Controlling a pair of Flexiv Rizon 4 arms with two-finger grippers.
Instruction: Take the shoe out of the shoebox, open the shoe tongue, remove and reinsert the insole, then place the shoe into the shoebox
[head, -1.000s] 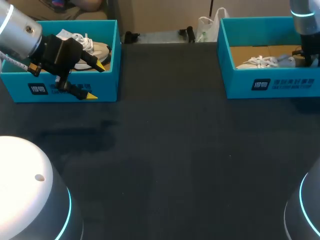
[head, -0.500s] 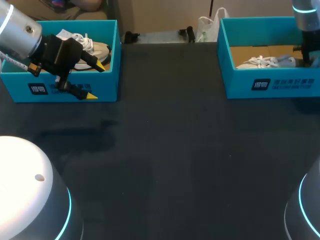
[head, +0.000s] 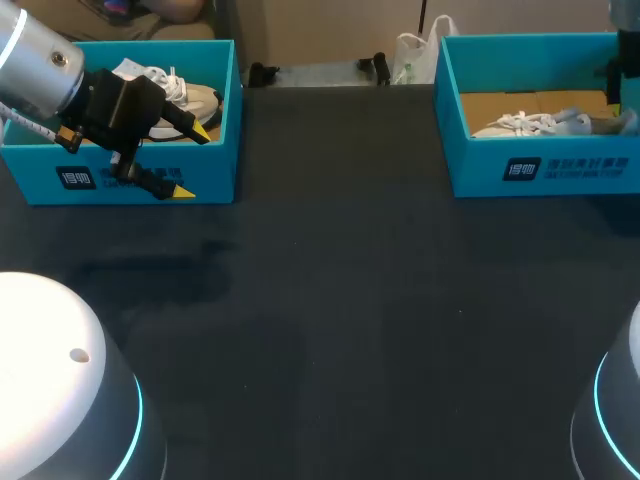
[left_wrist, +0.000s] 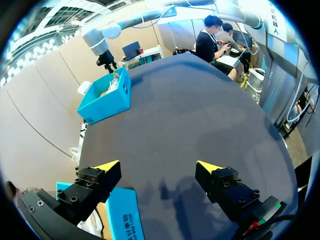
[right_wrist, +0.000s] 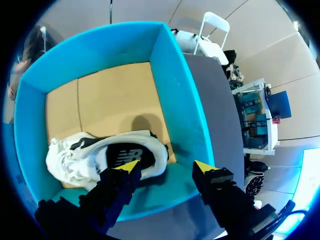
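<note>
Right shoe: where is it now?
In the head view, the white shoe lies inside the right shoebox at the table's far right, just ahead of the open right gripper.

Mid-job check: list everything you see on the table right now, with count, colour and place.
left shoebox: 1, blue, open, table's far left corner
right shoebox: 1, blue, open, table's far right corner
left shoe: 1, white, inside the left shoebox
right shoe: 1, white, inside the right shoebox
table: 1, black
left gripper: fingers open, over the left shoebox's near wall
right gripper: fingers open, above the right shoe
</note>
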